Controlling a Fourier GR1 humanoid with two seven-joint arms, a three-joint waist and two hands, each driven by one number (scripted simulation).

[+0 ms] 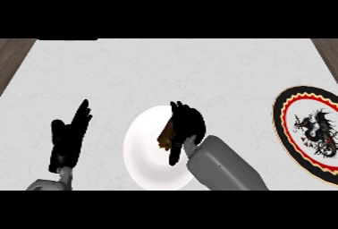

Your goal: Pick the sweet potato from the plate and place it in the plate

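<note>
Held the right hand (186,125) over the white plate (142,154) at the middle of the counter (165,67), fingers and thumb still spread open about the sweet potato (167,135). Showed only a brown sliver of the sweet potato at the hand's left side, on the white plate or just above it; could not tell from this angle whether lifted clear. Rested the left hand (69,138) open, fingers up, to the left of the white plate and apart from it. Left the decorated plate (282,129), with its black, red and cream rim and dark dragon figure, well apart at the counter's right edge, partly cut off by the view and bearing nothing visible.

Judged to be the pick-up step, with the grasp not yet made and the carry not yet begun. Called next for closing the hand on the sweet potato, then a straight lift clear of the white plate's rim, then a sweep rightward across the counter, then a lowering over the decorated plate's middle before uncurling the fingers.
</note>
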